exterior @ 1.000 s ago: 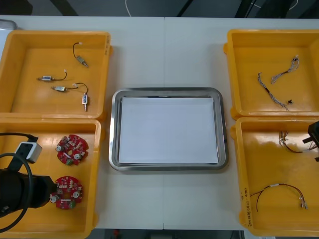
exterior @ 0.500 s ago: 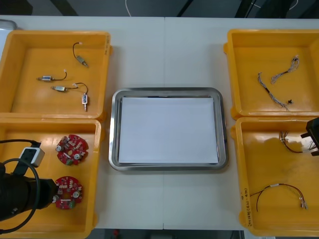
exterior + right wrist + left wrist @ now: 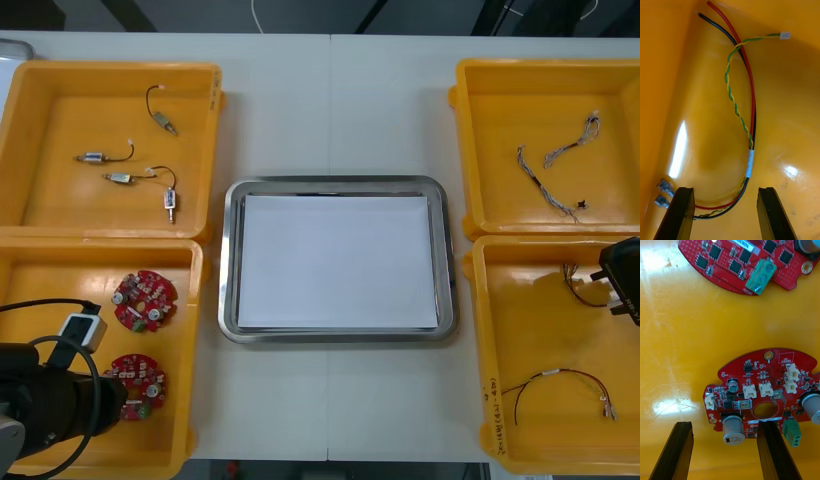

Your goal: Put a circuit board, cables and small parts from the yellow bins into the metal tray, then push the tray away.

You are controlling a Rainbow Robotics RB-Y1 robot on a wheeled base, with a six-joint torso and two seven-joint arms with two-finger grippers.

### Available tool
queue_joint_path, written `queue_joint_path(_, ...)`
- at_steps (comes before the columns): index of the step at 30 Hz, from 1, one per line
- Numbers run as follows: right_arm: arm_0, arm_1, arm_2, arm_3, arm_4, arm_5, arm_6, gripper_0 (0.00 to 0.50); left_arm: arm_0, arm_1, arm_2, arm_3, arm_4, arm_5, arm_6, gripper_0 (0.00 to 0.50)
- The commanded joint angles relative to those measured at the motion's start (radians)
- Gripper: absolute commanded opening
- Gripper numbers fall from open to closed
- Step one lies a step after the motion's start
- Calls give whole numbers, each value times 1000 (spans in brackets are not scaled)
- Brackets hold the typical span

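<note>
left gripper (image 3: 724, 426) is spread wide down in the near left yellow bin (image 3: 185, 330), one finger overlapping a round red circuit board (image 3: 763, 390), with a second board (image 3: 748, 262) just beyond. right gripper (image 3: 724, 191) is spread too, over a red and black cable (image 3: 753, 112) on glossy plastic. its wrist view picks out a green-yellow twisted pair (image 3: 730, 86). metal tray (image 3: 232, 260), white inside, sits between the bins.

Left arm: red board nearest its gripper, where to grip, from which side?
Straight down from above, probably: the circuit board lies flat on the yellow bin floor, leaving no way under its rim. Pinch the silver cylinder standing proud near its edge; it sits inside the open left gripper. The right gripper hangs open over cables.
</note>
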Motion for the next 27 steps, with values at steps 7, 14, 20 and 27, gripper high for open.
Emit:
queue_joint_path(7, -9, 7, 22, 49, -3, -73, -48, 482, 51, -15, -34, -5, -39, -25, 47, 500)
queue_joint_path(14, 6, 10, 25, 49, -8, -87, -51, 482, 36, -15, -40, -5, -49, -28, 56, 500)
queue_joint_path(20, 25, 25, 25, 49, -8, -100, -51, 482, 30, -15, -64, -4, -72, -30, 71, 500)
queue_joint_path(27, 45, 38, 25, 49, -3, -127, -46, 482, 25, -15, -75, -4, -82, -34, 87, 500)
